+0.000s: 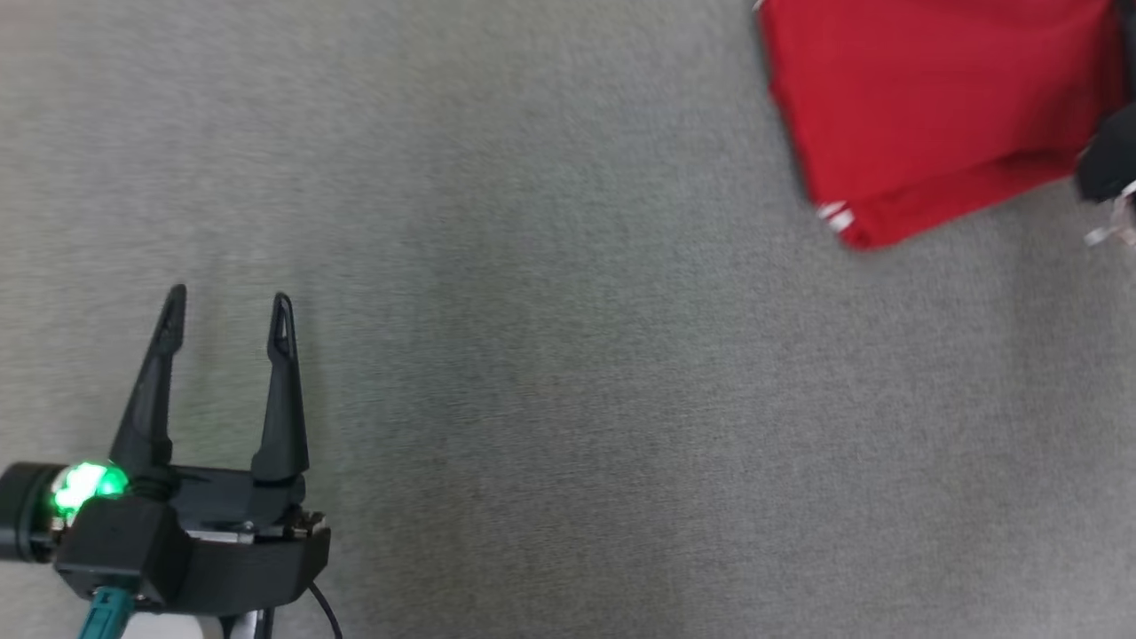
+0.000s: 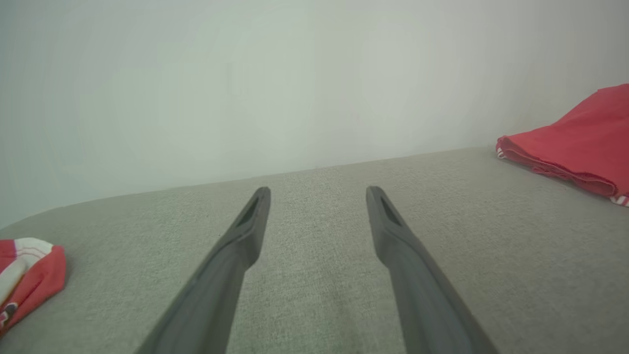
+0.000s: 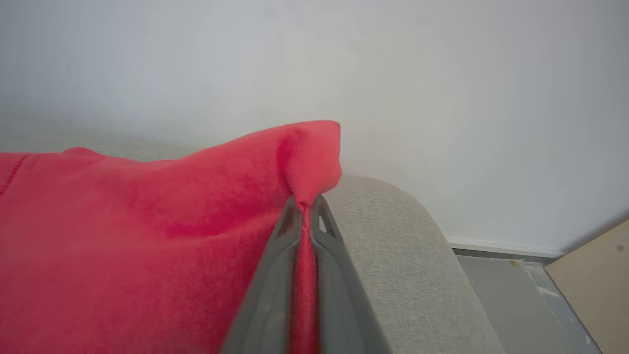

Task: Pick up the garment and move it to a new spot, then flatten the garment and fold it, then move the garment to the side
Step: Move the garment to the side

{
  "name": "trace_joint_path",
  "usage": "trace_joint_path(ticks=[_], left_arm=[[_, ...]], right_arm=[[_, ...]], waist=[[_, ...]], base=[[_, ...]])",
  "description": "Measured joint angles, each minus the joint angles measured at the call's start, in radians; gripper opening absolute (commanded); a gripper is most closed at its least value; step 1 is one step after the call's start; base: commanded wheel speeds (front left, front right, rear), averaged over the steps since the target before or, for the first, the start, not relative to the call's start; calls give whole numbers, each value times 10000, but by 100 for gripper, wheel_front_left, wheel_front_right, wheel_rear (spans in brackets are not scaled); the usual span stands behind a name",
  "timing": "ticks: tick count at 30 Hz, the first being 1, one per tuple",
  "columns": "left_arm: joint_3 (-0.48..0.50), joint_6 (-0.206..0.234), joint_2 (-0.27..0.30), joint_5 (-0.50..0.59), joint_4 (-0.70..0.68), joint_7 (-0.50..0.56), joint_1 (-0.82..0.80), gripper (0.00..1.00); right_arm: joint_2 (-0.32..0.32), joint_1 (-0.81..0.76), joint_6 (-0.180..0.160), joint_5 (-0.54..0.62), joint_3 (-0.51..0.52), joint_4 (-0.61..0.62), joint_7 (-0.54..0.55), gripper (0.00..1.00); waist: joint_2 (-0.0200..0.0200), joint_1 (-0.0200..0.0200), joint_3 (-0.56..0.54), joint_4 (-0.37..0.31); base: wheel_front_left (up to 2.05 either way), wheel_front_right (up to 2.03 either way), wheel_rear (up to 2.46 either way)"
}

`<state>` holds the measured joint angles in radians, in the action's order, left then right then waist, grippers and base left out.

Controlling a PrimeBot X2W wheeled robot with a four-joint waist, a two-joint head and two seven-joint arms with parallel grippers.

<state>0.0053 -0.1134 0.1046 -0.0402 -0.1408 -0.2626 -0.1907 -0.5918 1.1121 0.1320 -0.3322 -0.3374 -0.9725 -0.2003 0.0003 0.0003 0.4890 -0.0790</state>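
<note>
We count 1 red garment at far right of the worktop; 1 red-and-white cloth; 2 claws | left claw hovers level, fingers apart, empty | right claw pinches the garment's raised corner

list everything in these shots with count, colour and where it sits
garment: one, red with white trim, folded, upper right of the head view
second cloth: one, red and white, bunched at the left wrist view's lower left, apart from the garment
padded surface: one, grey fabric, under both cloths
wall: one, pale, behind the surface
floor: one, grey, beside the surface's rounded corner
board: one, tan, lower right of the right wrist view
left gripper: one, dark, open over bare surface, lower left of the head view
right gripper: one, dark, shut on a corner of the garment
</note>
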Motion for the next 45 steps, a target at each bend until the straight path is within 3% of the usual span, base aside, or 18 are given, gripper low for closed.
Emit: trace_joint_path(ticks=[16,23,24,25,26,37,45], left_arm=[[115,4,428,142,-1438,0,-173,100],[52,4,454,140,-1526,-8,-345,100],[38,6,445,138,-1524,-8,-360,100],[23,6,433,136,-1511,-8,-370,100],[4,6,426,128,-1476,-8,-383,100],[163,169,226,-58,-844,0,-147,100],[619,433,-27,-263,-286,2,823,100]], right_arm=[[-1964,1513,0,81,-372,830,874,0],[-2157,1774,0,219,-307,913,1034,0],[-2167,1801,0,276,-265,884,1030,12],[-2174,1834,0,345,-217,853,997,47],[-2188,1854,0,470,-190,819,974,100],[-1601,1730,0,1329,426,598,474,100],[-232,710,-2,1400,591,965,-198,100]], waist=[[0,-1,1757,-971],[-1,-2,2161,-928],[-1,-3,2177,-892],[-2,-2,2186,-855],[-2,-2,2183,-822],[-2,-3,1335,-730],[-3,-5,134,-665]], base=[[0,0,0],[0,0,0],[0,0,0],[0,0,0],[0,0,0],[0,0,0],[0,0,0]])
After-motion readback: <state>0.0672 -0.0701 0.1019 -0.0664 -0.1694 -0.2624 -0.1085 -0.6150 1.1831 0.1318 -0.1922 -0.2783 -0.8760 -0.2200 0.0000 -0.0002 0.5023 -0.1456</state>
